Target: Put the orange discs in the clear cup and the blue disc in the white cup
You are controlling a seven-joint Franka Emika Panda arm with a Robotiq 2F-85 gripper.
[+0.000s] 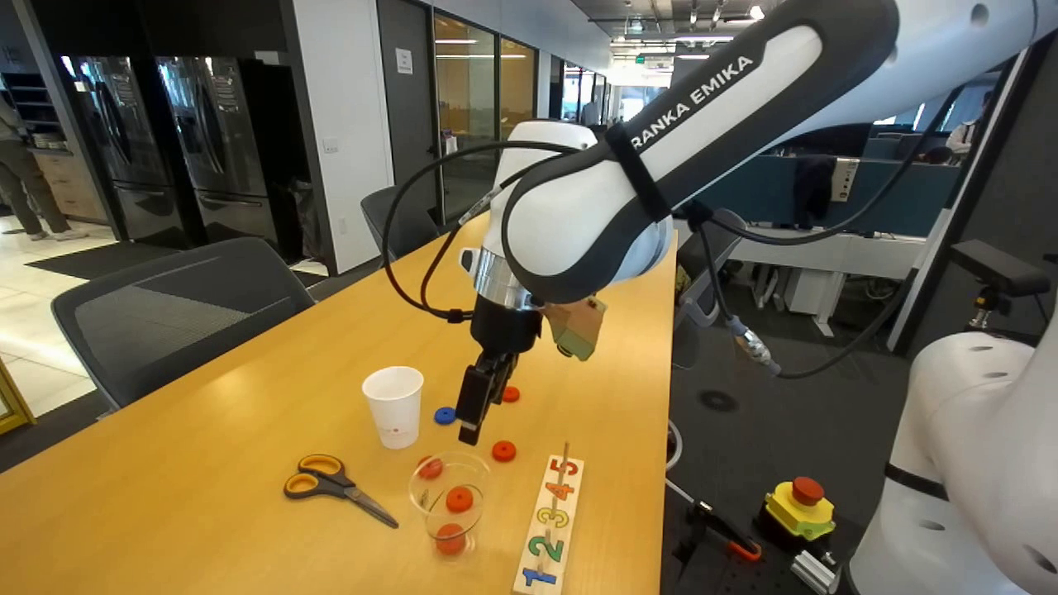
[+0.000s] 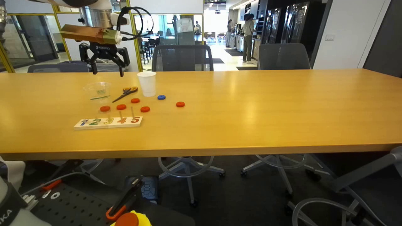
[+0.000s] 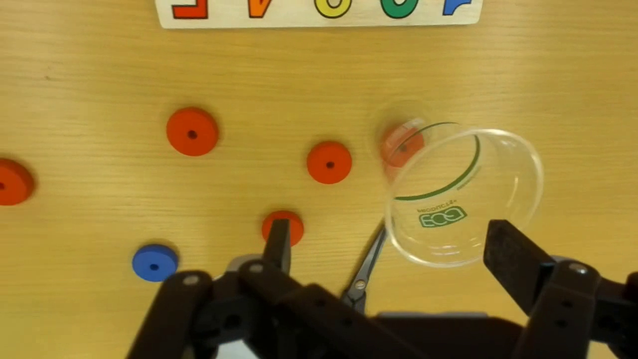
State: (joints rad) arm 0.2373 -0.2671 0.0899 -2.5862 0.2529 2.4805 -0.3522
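Wrist view is showing the grained wooden table (image 3: 75, 89), the blue disc (image 3: 157, 260) lying at eight o'clock from centre, the clear cup (image 3: 466, 197) standing at three, one of five orange discs (image 3: 198, 128) showing through its wall. The gripper (image 2: 108, 74) is hanging above, fingers (image 3: 513, 264) spread wide. In an exterior view the white cup (image 2: 147, 84) is standing at ten, mesh chairs (image 2: 182, 58) at eleven and two, a person (image 2: 248, 34) at one, refrigerators (image 2: 298, 23) just past one.
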